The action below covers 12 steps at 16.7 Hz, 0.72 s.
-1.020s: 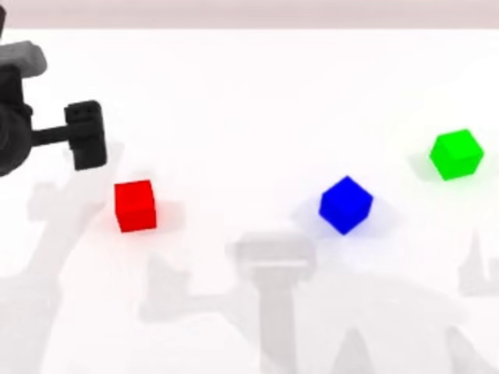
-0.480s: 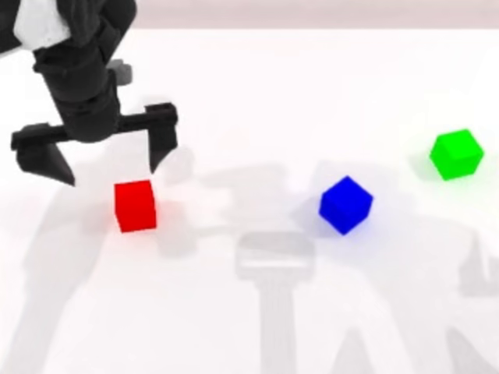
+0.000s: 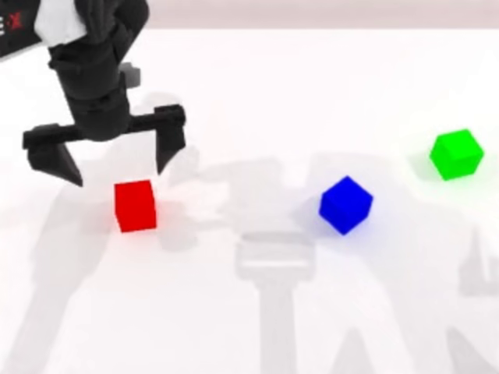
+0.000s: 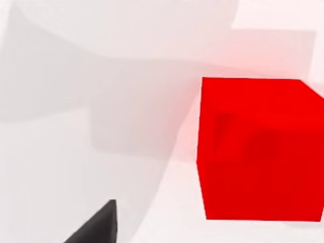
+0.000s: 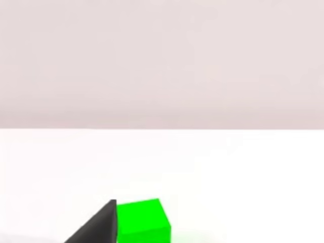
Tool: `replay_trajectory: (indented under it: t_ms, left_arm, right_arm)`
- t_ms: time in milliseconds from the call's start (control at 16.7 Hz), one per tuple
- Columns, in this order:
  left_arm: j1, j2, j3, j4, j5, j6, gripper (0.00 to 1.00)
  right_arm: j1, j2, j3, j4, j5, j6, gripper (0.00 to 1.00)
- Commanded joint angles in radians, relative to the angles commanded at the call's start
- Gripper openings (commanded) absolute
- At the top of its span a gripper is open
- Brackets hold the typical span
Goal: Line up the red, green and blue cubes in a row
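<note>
Left tool (image 3: pixel 115 160) lower; three cubes: red (image 3: pixel 135 206), blue (image 3: pixel 345 204), green (image 3: pixel 457 153).

The left arm (image 3: pixel 86 47) is cut off at the top view's edge, at about 11 o'clock. In the left wrist view the red cube (image 4: pixel 260 149) runs past the frame at 3 o'clock. In the right wrist view the green cube (image 5: pixel 143 218) is cut at 6 o'clock, partly behind one dark finger (image 5: pixel 98 225). The right arm is outside the top view.
</note>
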Motion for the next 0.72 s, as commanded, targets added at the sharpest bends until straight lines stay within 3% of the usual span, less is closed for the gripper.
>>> replay_trajectory:
  t_ms: [720]
  left_arm:
    - [-0.004,0.116,-0.197,0.310,0.001,0.002,1.00]
  right_arm:
    - [0.000,0.000,0.000,0.000,0.000,0.000,1.00]
